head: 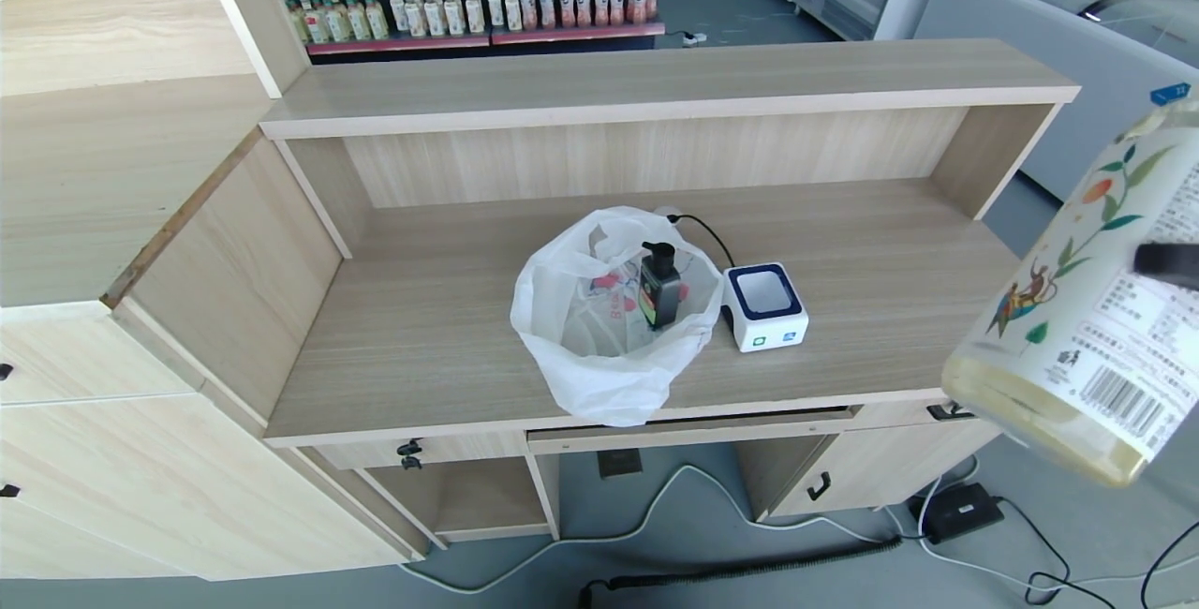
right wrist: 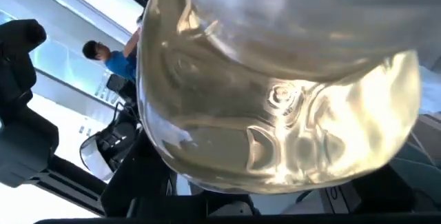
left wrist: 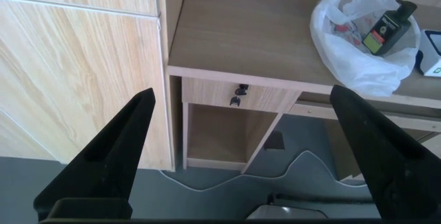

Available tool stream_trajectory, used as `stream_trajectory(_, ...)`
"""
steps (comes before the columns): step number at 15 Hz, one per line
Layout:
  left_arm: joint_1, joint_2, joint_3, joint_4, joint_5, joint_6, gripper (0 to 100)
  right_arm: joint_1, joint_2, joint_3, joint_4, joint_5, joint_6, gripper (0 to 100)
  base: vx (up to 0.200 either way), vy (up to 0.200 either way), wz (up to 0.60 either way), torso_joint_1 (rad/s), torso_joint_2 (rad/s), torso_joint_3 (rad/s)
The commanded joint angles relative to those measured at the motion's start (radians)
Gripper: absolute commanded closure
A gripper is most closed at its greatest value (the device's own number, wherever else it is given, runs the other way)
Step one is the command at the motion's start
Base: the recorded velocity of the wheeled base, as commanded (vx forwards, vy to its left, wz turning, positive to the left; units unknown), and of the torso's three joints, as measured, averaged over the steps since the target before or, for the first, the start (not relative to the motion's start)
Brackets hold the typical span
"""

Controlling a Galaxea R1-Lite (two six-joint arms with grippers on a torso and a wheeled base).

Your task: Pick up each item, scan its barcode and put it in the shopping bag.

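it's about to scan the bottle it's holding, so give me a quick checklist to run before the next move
1. Bottle gripped by the right gripper: ok, clamped across its label.
2. Barcode facing the scanner: not ok. The bottle hangs off the right end of the counter, barcode turned toward the head camera.
3. Scanner window uncovered: ok.
4. Shopping bag mouth open: ok, a black pump bottle stands inside.
5. Room in the bag for this bottle: cannot tell.
6. Left gripper out of the way: ok, open and held well above table height toward the counter's left end.
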Motion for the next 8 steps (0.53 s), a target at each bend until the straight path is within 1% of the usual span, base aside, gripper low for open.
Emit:
stream_trajectory(1,0.0,0.0,0.0,0.0,0.0,-0.001,0,0.033,-0.045,-0.006,0.0,-0.001,0.012,100,0.0,0.0,0.0,0.0,0.0,0.0)
stream_trajectory(3,0.0,0.0,0.0,0.0,0.0,-0.001,0,0.04,-0.074,-0.001,0.0,0.0,0.053,100,0.0,0.0,0.0,0.0,0.0,0.0)
stream_trajectory(5,0.0,0.0,0.0,0.0,0.0,-0.001,0,0.068,-0.092,-0.006,0.0,0.0,0.083,100,0.0,0.0,0.0,0.0,0.0,0.0)
stream_trajectory(8,0.0,0.0,0.0,0.0,0.0,-0.001,0,0.14,-0.11,-0.055,0.0,0.0,0.144,100,0.0,0.0,0.0,0.0,0.0,0.0)
